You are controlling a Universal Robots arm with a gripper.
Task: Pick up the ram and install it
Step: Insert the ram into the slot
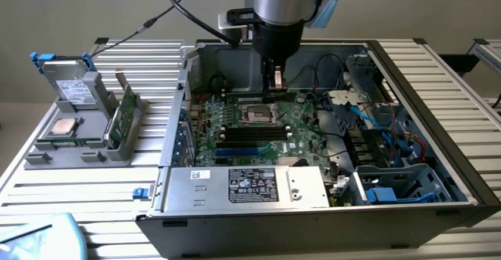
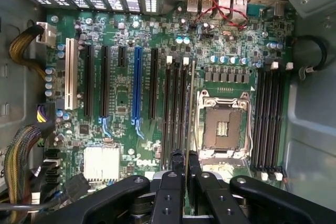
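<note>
jaws almost closed on the thin ram (image 2: 188, 106), over the motherboard (image 2: 123, 95)

The open computer case (image 1: 313, 230) lies on the slatted metal table (image 1: 78, 189), motherboard (image 1: 297, 145) facing up. The processor socket (image 2: 223, 127) sits empty, black memory slots (image 2: 269, 119) just beside it. Further along the board there's a blue slot (image 2: 137, 85) and a white slot (image 2: 69, 74), with a silver heatsink (image 2: 102, 163) near them. The labelled power supply (image 1: 250, 186) fills the case's near end. Out at the exterior view's left, a grey holder (image 1: 67, 148) carries a silver processor chip (image 1: 63, 127) and a drive (image 1: 74, 88).
</note>
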